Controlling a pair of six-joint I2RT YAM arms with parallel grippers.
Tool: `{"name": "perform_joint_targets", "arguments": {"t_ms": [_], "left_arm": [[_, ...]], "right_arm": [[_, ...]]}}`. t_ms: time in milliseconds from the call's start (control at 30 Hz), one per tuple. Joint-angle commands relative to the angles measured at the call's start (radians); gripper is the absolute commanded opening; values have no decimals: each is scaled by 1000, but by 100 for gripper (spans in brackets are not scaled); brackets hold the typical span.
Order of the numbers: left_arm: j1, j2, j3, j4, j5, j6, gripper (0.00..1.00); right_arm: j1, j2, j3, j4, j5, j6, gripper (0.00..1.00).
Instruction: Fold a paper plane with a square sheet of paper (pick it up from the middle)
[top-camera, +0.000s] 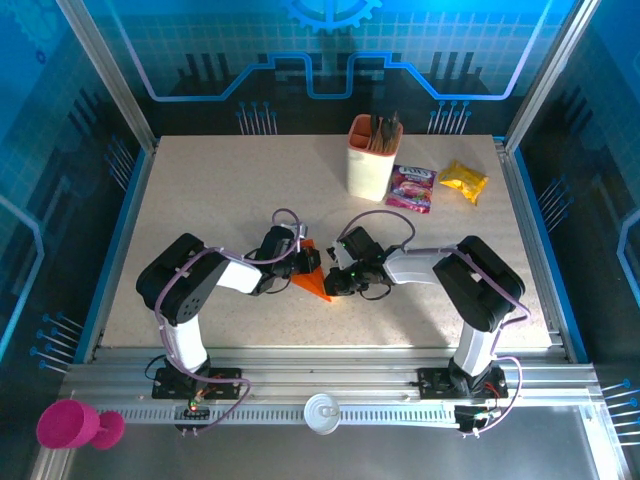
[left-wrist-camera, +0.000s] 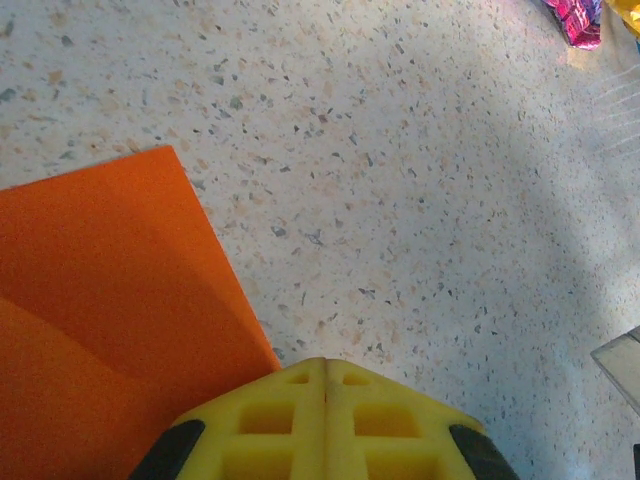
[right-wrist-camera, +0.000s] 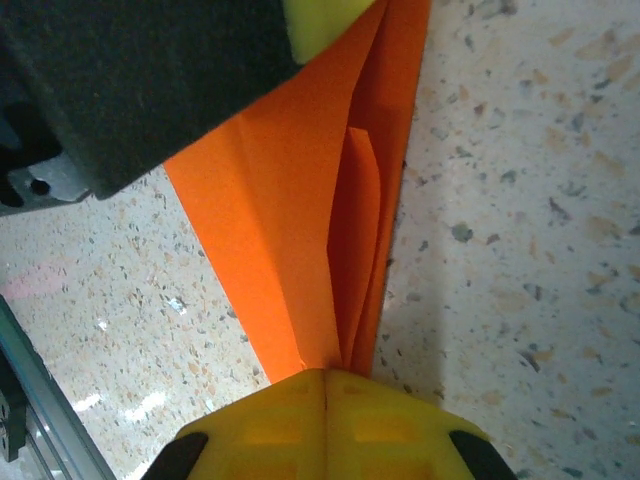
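My right claw (right-wrist-camera: 325, 395) is closed, its 2 yellow fingers meeting on the narrow end of the orange paper (right-wrist-camera: 300, 230), which is creased into a long pointed wedge of several layers. I judge it pinches those layers so the folds cannot spring open. My left claw (left-wrist-camera: 325, 390) is closed as well, its tips at the paper's edge on the other side. Whether it has paper between its fingers or only presses it down, I cannot tell. The paper lies near the middle of the table (top-camera: 200, 200), between the 2 claws, which face each other closely. I read this as mid-fold: 1 claw anchors while the other works a crease. Well apart at the back stands the peach cup (top-camera: 372, 165) holding dark sticks, with a pink snack packet (top-camera: 411, 188) and a yellow packet (top-camera: 463, 181) beside it, none near the work. The real obstruction is the arms themselves: the left claw's dark body overhangs the paper's wide end, so the wrists crowd each other.
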Motion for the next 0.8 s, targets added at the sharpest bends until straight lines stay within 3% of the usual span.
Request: {"name": "perform_joint_targets", "arguments": {"t_ms": [0, 200, 333, 533, 667, 700, 767], "left_arm": [[7, 58, -23, -220, -48, 1, 0], [7, -49, 56, -339, -7, -10, 3], [7, -127, 89, -418, 13, -56, 26], [5, -258, 31, -443, 21, -143, 43], [-5, -357, -19, -468, -3, -203, 42], [-12, -374, -27, -469, -1, -224, 36], [-35, -399, -39, -483, -13, -269, 16]], "right_arm": [[3, 21, -35, -37, 31, -11, 0], [3, 35, -41, -74, 65, -5, 0], [2, 49, -40, -82, 71, -2, 0], [3, 54, -43, -91, 77, -4, 0], [4, 56, -43, -103, 85, -8, 0], [5, 57, -41, -110, 91, -10, 0], [7, 56, -38, -127, 105, -15, 0]]}}
